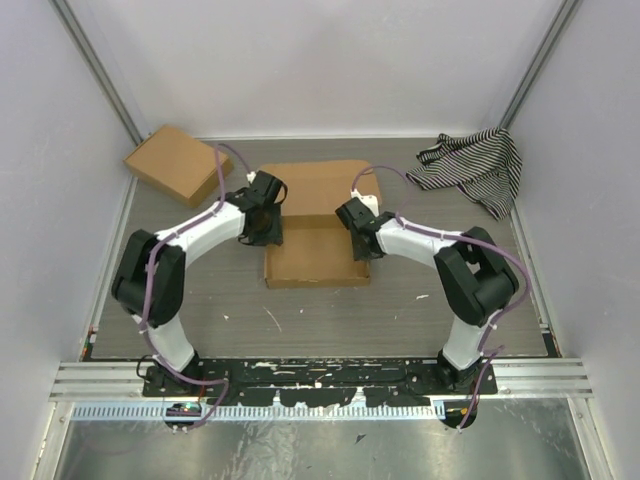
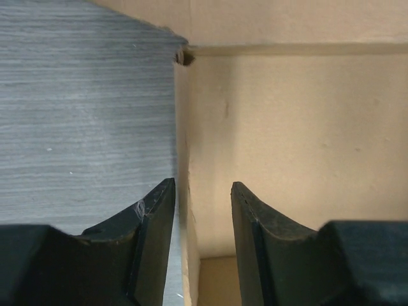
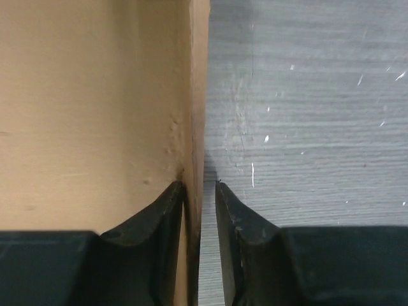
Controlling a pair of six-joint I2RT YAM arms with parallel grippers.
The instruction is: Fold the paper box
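The paper box lies in the middle of the table as a shallow brown tray, its lid panel spread out behind it. My left gripper is at its left wall and my right gripper at its right wall. In the left wrist view the left gripper is open astride the upright left wall, with the box floor on the right. In the right wrist view the right gripper straddles the right wall. Its jaws are narrow, the inner finger touches the wall, and a slit of table shows beside the outer finger.
Another brown cardboard box, a closed slab, lies at the back left. A black-and-white striped cloth lies at the back right corner. White walls enclose the grey table on three sides. An aluminium rail runs along the near edge.
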